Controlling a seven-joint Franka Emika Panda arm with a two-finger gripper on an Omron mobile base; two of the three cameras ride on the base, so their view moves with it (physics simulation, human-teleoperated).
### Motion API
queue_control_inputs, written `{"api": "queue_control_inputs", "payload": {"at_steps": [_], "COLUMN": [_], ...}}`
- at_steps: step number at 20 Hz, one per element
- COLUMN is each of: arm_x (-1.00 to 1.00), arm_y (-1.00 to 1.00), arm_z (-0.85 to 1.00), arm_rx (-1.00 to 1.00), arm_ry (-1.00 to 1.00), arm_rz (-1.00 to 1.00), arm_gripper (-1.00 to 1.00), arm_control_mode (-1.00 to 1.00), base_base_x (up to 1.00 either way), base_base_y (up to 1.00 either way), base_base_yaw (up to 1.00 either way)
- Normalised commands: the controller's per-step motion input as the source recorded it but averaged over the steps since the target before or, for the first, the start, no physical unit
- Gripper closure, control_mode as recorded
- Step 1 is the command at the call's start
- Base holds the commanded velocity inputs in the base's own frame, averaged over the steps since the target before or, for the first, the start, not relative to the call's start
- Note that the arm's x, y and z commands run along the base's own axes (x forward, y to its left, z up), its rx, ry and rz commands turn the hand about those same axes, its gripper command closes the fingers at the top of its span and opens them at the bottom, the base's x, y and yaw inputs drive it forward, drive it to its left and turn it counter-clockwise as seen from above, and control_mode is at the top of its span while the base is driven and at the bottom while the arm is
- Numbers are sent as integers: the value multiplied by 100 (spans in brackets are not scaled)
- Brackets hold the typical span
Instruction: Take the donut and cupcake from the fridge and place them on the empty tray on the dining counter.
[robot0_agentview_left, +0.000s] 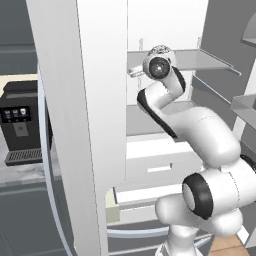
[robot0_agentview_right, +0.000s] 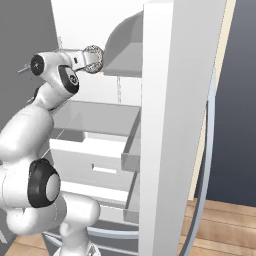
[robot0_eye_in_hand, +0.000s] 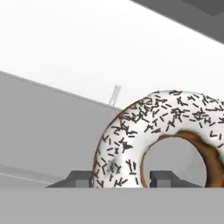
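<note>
1. The white arm reaches into the open fridge (robot0_agentview_left: 150, 30), its wrist level with an upper grey shelf (robot0_agentview_left: 200, 60) inside the white interior.
2. In the hand view the gripper (robot0_eye_in_hand: 119, 178) is pinched on the donut (robot0_eye_in_hand: 131, 140): two dark fingertips (robot0_eye_in_hand: 81, 178) stand on either side of the ring's near wall, touching it.
3. The donut fills the right half of the hand view, tilted up on edge, its white icing covered in dark sprinkles and a brown rim showing at the inner hole and the right side.
4. Behind the donut lie the grey shelf surface and the white back wall of the fridge, with a small pale clip where the two meet.
5. In the left base view the speckled donut shows at the end of the wrist, just above the front edge of the upper shelf.
6. In the right base view the same speckled ring sits at the gripper end of the arm, beside the grey underside of a door bin.
7. Below the arm are white drawers (robot0_agentview_left: 155, 170) in the fridge.
8. A black coffee machine (robot0_agentview_left: 20, 127) stands on a marble-topped table at the far left of the left base view.
</note>
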Motion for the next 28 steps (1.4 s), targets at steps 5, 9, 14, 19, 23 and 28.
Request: {"api": "queue_control_inputs", "payload": {"at_steps": [5,9,14,19,23,28], "arm_x": [-97,-100,-100,-100,-100,-100], "arm_y": [0,0,-19,-19,-1,-8], "arm_z": [97,91,60,49,4,0], "arm_rx": [-1,1,10,27,28,24], "arm_ry": [-22,-21,-9,2,13,14], "arm_rz": [-17,-15,-14,-5,2,19], "arm_gripper": [100,100,100,100,100,100], "arm_control_mode": [-100,-100,-100,-100,-100,-100], "base_base_x": [0,0,0,0,0,0], "base_base_y": [0,0,0,0,0,0], "base_base_yaw": [0,0,0,0,0,0]}}
